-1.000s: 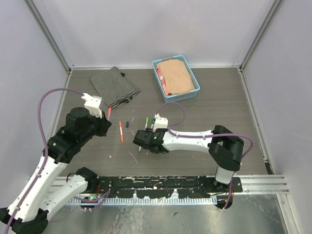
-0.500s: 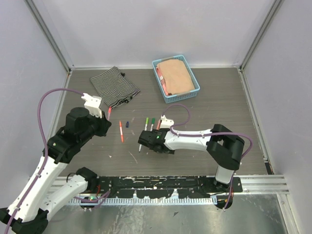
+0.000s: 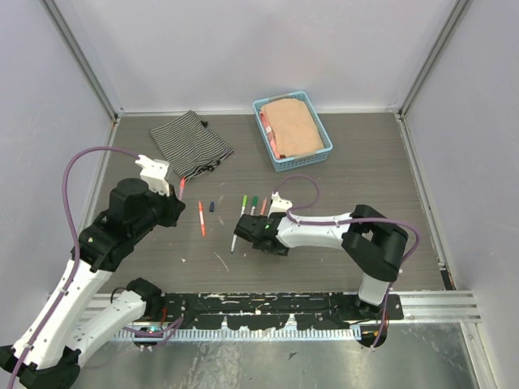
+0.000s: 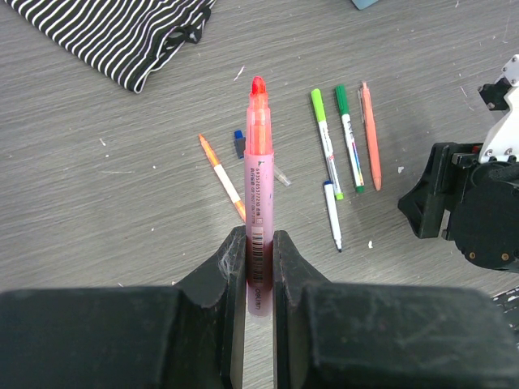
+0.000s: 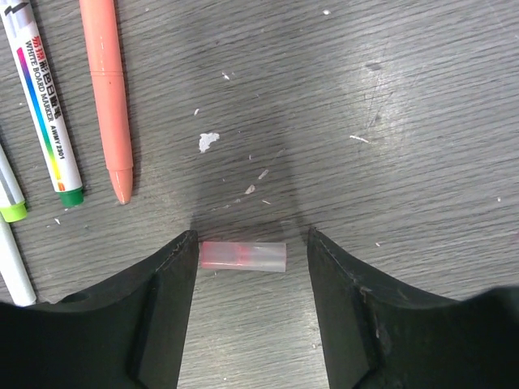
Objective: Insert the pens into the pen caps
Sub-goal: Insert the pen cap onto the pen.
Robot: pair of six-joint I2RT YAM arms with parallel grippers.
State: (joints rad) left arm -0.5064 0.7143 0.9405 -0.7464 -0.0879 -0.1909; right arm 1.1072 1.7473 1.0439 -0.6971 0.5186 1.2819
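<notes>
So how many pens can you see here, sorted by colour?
Pink plastic highlighter pen, clamped in the left gripper: 1
Slim white marker pens: 3
Slim orange pens: 2
Total: 6

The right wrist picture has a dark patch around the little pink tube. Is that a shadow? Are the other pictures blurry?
Right wrist view: yes, a soft shadow falls on the table between the jaws, around the pink cap; the picture is sharp. Left wrist view: the pink pen is sharp, while the black jaws up close look a bit soft. Top view: even light, faint shadows, no glare.
</notes>
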